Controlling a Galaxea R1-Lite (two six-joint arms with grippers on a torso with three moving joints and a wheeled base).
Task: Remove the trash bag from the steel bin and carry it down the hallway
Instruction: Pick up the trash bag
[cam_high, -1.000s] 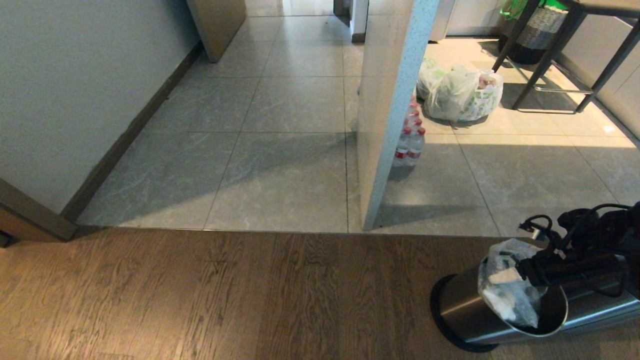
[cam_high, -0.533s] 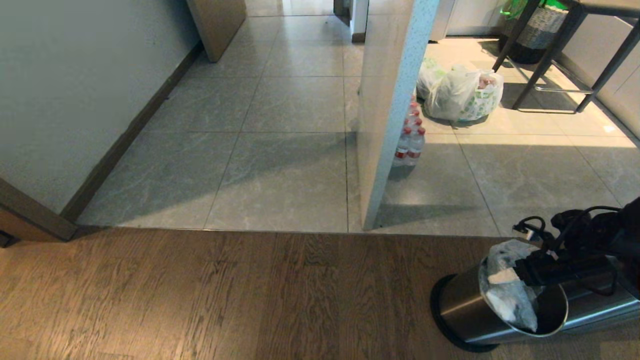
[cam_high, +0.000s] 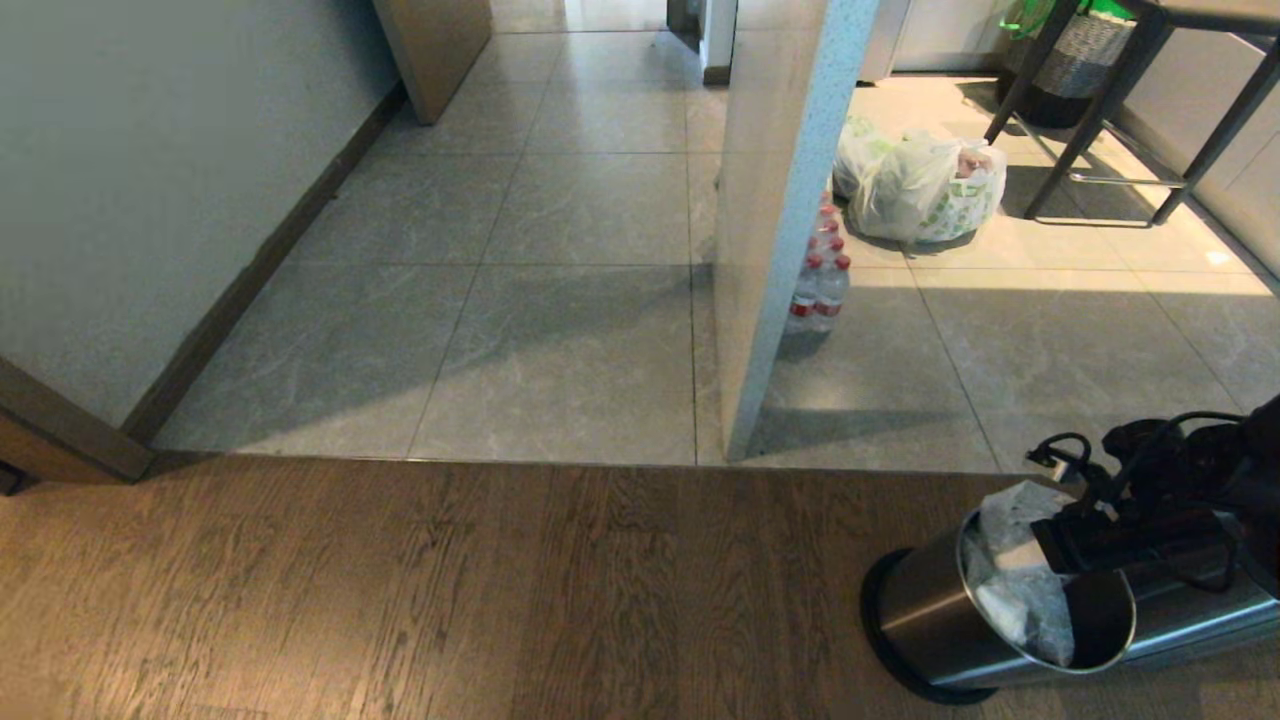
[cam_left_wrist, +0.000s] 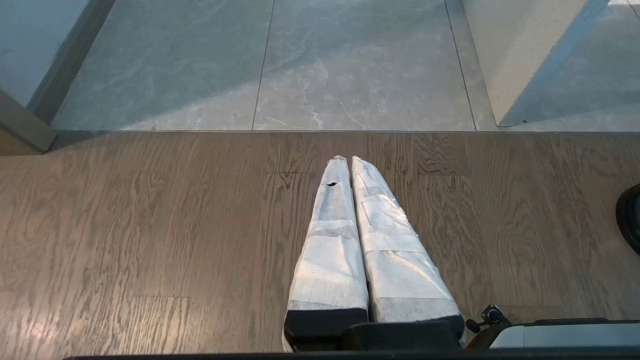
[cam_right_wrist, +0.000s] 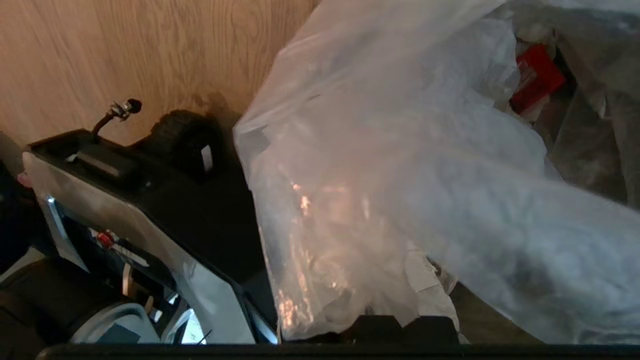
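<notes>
head view: one clear, wrinkled trash bag sits in the mouth of one steel bin on the wood floor; right gripper is clamped on the bag film. left gripper fingers together, idle.

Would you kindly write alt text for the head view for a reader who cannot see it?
At lower right, the right gripper reaches over the steel bin on the wooden floor, at the clear trash bag inside. Beyond lie grey tiles, a pillar with bottled water and a white bag.
</notes>
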